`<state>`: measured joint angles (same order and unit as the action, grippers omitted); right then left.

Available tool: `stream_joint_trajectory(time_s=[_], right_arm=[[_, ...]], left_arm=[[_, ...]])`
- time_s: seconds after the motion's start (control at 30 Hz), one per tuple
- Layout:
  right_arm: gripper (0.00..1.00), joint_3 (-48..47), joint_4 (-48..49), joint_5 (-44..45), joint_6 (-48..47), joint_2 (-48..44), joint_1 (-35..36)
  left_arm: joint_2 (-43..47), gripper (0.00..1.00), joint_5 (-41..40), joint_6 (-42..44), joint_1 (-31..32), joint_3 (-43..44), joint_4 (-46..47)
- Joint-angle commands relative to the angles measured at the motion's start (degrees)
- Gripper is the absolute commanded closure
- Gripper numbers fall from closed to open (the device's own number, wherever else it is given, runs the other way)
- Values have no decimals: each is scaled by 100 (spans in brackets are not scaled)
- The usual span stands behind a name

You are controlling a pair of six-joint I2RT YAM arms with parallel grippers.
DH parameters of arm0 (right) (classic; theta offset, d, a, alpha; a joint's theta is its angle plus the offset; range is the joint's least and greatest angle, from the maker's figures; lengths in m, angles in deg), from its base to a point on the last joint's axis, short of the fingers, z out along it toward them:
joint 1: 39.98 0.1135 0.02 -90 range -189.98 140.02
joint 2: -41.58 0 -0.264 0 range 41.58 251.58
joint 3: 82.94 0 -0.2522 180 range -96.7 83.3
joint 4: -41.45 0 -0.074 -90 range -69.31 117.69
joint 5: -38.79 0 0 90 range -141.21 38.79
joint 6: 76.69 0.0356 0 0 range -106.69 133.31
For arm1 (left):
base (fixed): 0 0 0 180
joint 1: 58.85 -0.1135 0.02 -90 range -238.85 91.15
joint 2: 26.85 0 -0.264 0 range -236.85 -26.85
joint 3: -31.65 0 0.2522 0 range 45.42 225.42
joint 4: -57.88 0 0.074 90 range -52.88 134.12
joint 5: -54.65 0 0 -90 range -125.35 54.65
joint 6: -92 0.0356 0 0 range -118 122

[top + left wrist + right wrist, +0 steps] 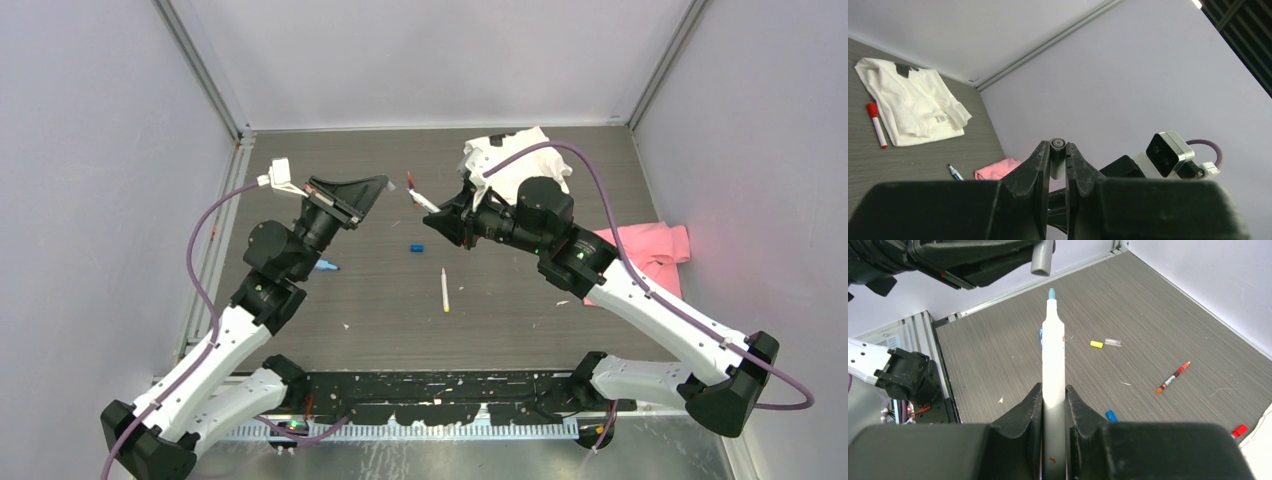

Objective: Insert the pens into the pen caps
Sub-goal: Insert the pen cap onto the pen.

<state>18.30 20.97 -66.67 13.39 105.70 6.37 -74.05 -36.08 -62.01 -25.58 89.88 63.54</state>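
Right end effector (1053,390) is clamped narrow on a white pen (1053,350). It grips low on the barrel, so most of the length and the teal tip poke out past the fingers. Just ahead of that tip, with a small gap and a touch off to one side in the right wrist view, is the grey cap (1042,260). That one's pinched in the left end effector (1058,165), jaws nearly closed around it, with only its end sticking out beyond the fingertips.

My take on handling: the pen is light, stiff and smooth plastic. With that much overhang it could pivot in the grip if the tip hits the cap rim off-centre. The cap is tiny and slick, so a hard push might squirt it out. Lining up first and pressing gently seems the way to go.

Further out, down on the tabletop (1148,315) beyond and beside the right end effector, are a yellow cap (1096,344), a clear cap (1113,342), a red-orange pen (1173,377) and a blue cap (1111,415), all loose, the yellow and clear caps almost touching.
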Motion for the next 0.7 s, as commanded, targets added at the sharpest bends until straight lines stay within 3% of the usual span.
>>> stream_joint_trajectory(time_s=[0.0,0.67], right_arm=[[99,-40,511,210,225,-9,66],[99,34,562,11,702,143,111]], left_arm=[[1,99,-255,155,133,230,317],[-149,99,-217,143,217,203,558]])
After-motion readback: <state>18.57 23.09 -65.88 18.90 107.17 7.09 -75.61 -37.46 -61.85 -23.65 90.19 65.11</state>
